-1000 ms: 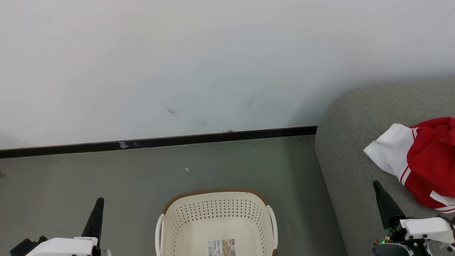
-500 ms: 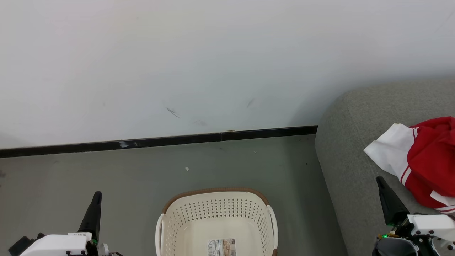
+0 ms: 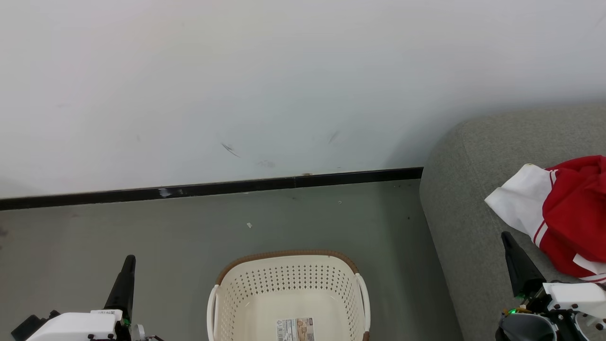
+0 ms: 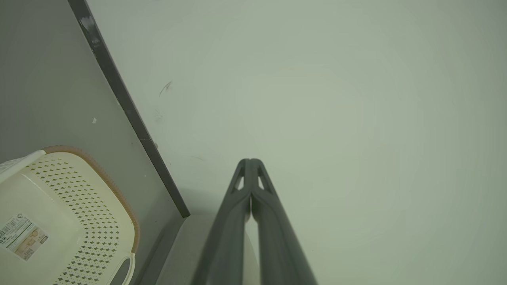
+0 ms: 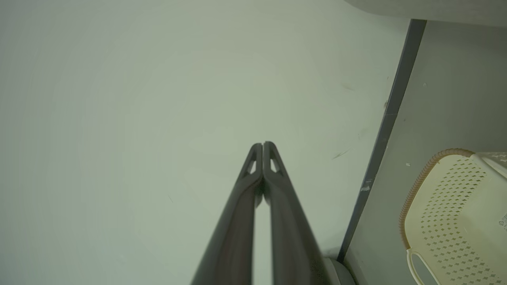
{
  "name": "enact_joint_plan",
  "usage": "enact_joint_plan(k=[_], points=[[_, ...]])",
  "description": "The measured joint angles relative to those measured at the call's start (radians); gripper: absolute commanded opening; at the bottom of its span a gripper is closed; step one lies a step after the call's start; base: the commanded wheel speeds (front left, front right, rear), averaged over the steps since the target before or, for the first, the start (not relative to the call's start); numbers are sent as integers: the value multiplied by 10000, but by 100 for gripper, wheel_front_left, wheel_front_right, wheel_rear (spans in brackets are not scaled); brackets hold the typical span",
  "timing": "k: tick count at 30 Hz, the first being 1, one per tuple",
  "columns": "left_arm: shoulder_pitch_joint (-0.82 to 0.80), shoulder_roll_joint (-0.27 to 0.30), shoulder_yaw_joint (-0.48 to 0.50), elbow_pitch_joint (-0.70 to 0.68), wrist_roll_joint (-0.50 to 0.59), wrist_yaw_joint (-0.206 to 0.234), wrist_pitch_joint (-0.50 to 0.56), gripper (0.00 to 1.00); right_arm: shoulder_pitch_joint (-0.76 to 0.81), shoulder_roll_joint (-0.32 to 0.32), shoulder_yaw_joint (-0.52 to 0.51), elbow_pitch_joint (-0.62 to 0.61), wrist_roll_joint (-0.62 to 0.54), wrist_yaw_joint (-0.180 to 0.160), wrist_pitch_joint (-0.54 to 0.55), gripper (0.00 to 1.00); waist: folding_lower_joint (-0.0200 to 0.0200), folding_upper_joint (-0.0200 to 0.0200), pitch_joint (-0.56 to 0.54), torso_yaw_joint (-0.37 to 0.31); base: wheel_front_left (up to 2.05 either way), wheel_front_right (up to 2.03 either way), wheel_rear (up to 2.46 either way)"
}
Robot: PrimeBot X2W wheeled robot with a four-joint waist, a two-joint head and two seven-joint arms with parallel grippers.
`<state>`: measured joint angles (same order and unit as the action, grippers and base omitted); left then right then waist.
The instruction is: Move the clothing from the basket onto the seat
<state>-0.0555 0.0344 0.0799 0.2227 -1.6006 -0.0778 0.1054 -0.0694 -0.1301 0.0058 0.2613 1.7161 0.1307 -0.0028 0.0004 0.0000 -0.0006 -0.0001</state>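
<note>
- The left gripper [image 3: 129, 261] is seen at the lower left of the head view and the right gripper [image 3: 506, 237] at the lower right. Each has its fingers pressed together, with nothing pinched.
- The basket [image 3: 284, 254] is found at bottom centre between them. Only a label [image 3: 295, 329] is seen on its floor, and its near part is cut off by the frame.
- The clothing [image 3: 573, 213] is heaped on the seat [image 3: 468, 189] at the right edge, just beside the right gripper.
- The transfer is judged not yet done. The clothing is still to be put in the basket.
- Counted are two grippers, one basket, one seat and one red-and-white heap. The number of garments in it cannot be told.
</note>
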Motion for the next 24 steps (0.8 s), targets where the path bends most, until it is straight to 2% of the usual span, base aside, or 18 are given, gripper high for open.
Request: enact_joint_plan(k=[24], points=[[0,-2,2,40,0,-50,2,0,-1,-8,0,21,0,0,0,0,-1,0,-1,-1,0,0,0]])
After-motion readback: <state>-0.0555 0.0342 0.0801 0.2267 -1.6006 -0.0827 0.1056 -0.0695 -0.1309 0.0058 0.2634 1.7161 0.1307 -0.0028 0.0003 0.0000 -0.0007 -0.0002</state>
